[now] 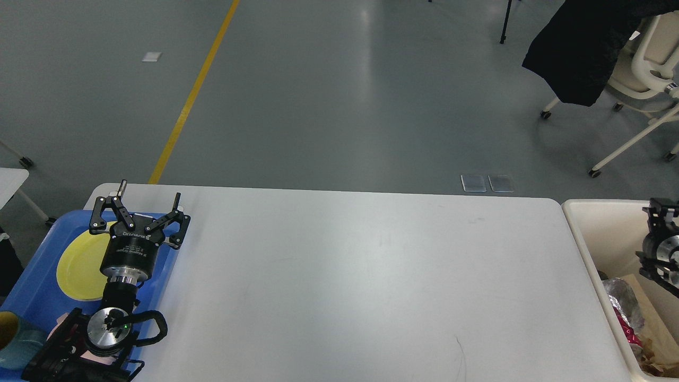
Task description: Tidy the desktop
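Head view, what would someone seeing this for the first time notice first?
The wide white desktop, bare across its middle. At its left end, the left gripper hangs open over a blue tray holding a yellow plate. At the right, a cream bin holds crumpled rubbish, with the right gripper above it.
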{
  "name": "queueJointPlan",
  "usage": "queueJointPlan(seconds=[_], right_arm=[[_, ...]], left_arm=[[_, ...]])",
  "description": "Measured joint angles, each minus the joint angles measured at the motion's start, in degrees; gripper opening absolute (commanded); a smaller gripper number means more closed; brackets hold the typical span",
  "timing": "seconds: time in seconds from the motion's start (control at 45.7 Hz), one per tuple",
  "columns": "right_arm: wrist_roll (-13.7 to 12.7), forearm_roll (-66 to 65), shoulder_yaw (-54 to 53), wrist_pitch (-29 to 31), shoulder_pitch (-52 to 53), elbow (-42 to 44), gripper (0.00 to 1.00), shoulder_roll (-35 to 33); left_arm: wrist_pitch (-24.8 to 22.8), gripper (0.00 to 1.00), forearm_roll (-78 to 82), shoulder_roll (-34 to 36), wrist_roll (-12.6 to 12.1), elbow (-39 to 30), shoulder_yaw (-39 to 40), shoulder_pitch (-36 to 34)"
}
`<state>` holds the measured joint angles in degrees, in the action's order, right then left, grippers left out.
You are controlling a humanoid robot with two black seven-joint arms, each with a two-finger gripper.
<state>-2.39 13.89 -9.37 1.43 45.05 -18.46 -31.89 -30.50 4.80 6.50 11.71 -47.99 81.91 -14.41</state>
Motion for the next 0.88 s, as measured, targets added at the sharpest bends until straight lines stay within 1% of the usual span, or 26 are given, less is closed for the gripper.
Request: queueJointPlan(seconds=[0.088,0.175,0.219,0.263,0.307,0.35,0.416,0.438,0.504,0.547,0.591,0.679,0.876], right_arm=[[0.13,-0.08,-11.26,0.18,-0.18,-5.34,1.0,-1.67],[0.26,-0.4,-22.81,1.1,-2.56,-11.44,1.0,-2.22],[0.8,-0.68,-28.6,2.02,-4.53,-15.23,1.0,-2.26],[2.01,-1.09,-32.95,2.95,-6.66,-18.49,1.0,-2.1],[4.58,-1.93,-36.22,3.66,-9.02,-21.79,1.0,-1.47],[8.18,-3.12,-37.88,3.99,-10.83,-24.25,1.0,-0.44],[15.91,-5.63,-39.24,4.19,-13.4,-26.69,1.0,1.8],[19.03,-6.6,-39.54,4.2,-14.4,-27.2,1.0,2.69],[26.43,-8.6,-40.17,4.24,-16.9,-28.16,1.0,4.85],[30.01,-9.28,-40.4,4.26,-18.32,-28.71,1.0,6.02],[32.67,-9.69,-40.59,4.25,-19.72,-29.36,1.0,7.04],[34.78,-9.98,-41.07,3.92,-21.59,-30.36,1.0,8.38],[35.17,-10.02,-41.45,3.77,-22.1,-30.39,1.0,9.41]], left_arm=[[0.0,0.96,0.02,0.0,0.0,0.0,0.0,0.0],[0.0,0.96,0.02,0.0,0.01,0.0,0.0,0.0],[0.0,0.96,0.02,0.0,0.01,0.0,0.0,0.02],[0.0,0.96,0.02,0.0,0.03,0.0,0.0,0.06],[0.0,0.96,0.02,0.0,0.06,0.0,0.0,0.07],[0.0,0.96,0.02,0.0,0.07,0.0,0.0,0.08],[0.0,0.96,0.03,0.0,0.07,0.0,0.0,0.09],[0.0,0.96,0.02,0.0,0.07,0.0,0.0,0.09],[0.0,0.96,0.02,0.0,0.07,0.0,0.0,0.09],[0.0,0.96,0.02,0.0,0.07,0.0,0.0,0.09],[0.0,0.96,0.02,0.0,0.07,0.0,0.0,0.09],[0.0,0.96,0.02,0.0,0.07,0.0,0.0,0.09],[-0.02,0.96,0.02,0.0,0.07,0.0,0.0,0.09]])
